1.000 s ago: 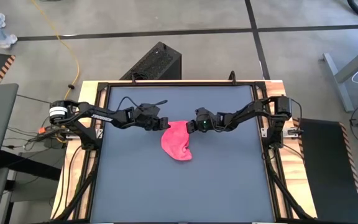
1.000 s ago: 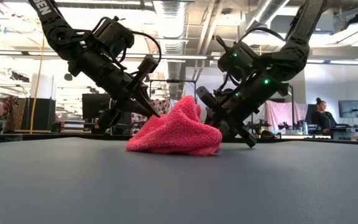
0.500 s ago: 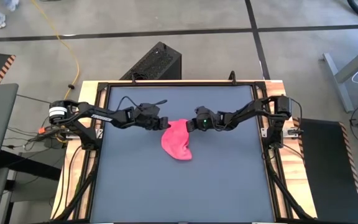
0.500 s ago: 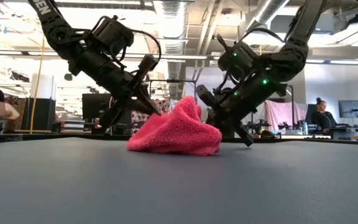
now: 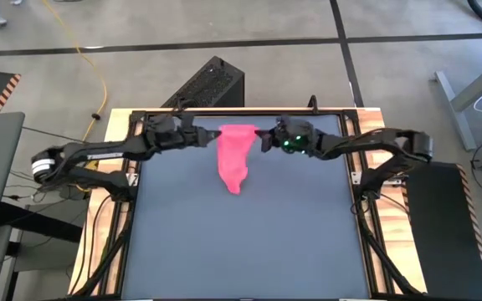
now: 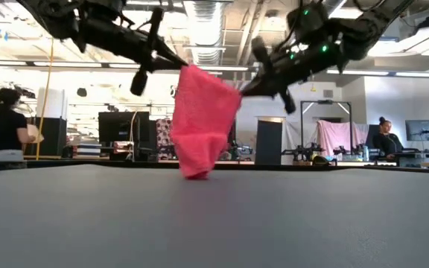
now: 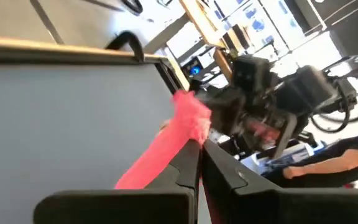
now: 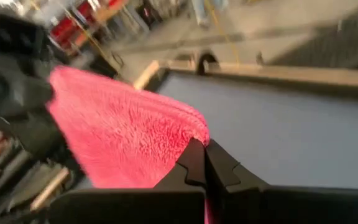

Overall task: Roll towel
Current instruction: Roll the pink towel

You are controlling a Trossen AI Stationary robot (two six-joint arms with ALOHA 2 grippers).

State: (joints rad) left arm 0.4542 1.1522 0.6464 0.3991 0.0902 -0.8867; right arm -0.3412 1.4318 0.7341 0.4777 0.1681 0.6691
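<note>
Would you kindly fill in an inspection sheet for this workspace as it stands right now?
Surface: dark grey mat inside a wooden table frame.
Job's things: pink towel held up by its two top corners, hanging, with its bottom end touching the mat; not yet rolled.
Clutter: nothing seen on the mat.
Tools: left tool shut on one top corner, right tool shut on the other.
Cables: yellow cable on the floor, black leads by the table's left side.
Surroundings: black box behind the table, people in the room beyond.
</note>
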